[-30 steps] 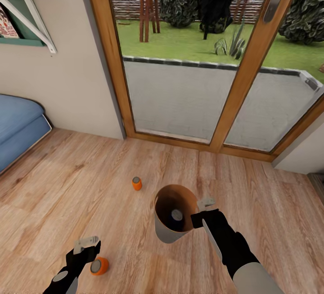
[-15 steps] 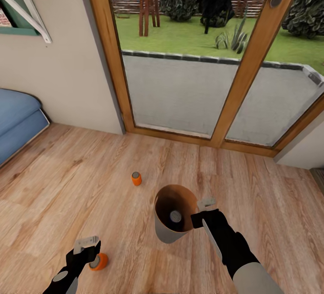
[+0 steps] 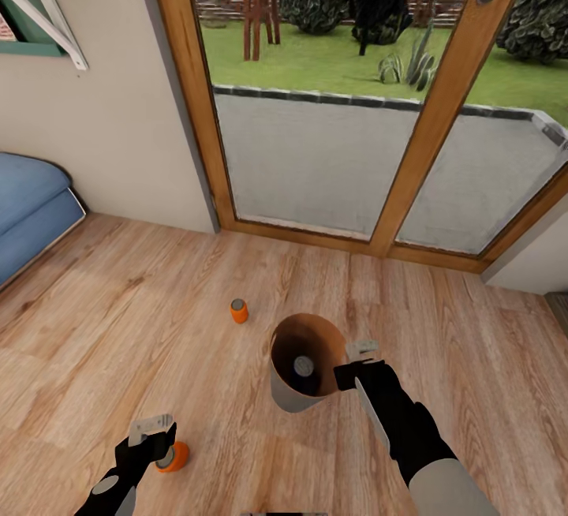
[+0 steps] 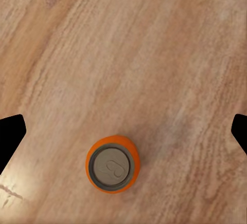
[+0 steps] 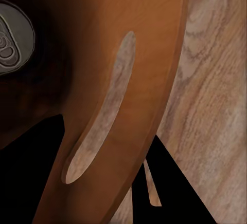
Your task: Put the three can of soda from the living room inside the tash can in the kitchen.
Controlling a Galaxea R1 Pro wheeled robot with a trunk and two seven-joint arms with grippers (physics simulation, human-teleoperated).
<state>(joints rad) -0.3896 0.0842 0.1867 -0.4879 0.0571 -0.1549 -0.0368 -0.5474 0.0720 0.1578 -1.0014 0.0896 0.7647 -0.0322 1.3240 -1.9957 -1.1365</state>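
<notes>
Head view, setting: living room with reddish-brown wood plank floor (image 3: 442, 327), wood-framed glass garden doors (image 3: 430, 129) and the corner of a blue sofa (image 3: 31, 200).
Left pincer (image 3: 151, 431): spread wide over the floor, its two dark fingertips at opposite edges of the left wrist view, holding nothing.
Nearer can: small orange cylindrical soda can with a silvery-grey top (image 4: 112, 163), upright on the floor, below the left pincer and off its midline, touching neither finger.
Farther can: second small orange soda can (image 3: 239, 311), upright on the floor, well beyond the left pincer and just left of the bin.
Right pincer (image 3: 360, 358): clamped on the right rim of the bin; the right wrist view shows the wall between its fingers.
Bin: round tapered trash can, pale grey outside and brown-orange inside (image 3: 331, 334), carried tilted by the right pincer.
Third can: dark soda can with a grey top (image 3: 301, 365), lying low inside the bin; its colour cannot be told in the shadow.
Handling, cans (judged): light, stiff, thin metal; smooth curved sides likely to slip or tip over if nudged off-centre.
Hold point, nearer can (judged): mid-height on the side wall, fingers on opposite sides, after centring the pincer over the top.
Handling, bin (judged): light but rim-held, so it may swing and shift the can within.
</notes>
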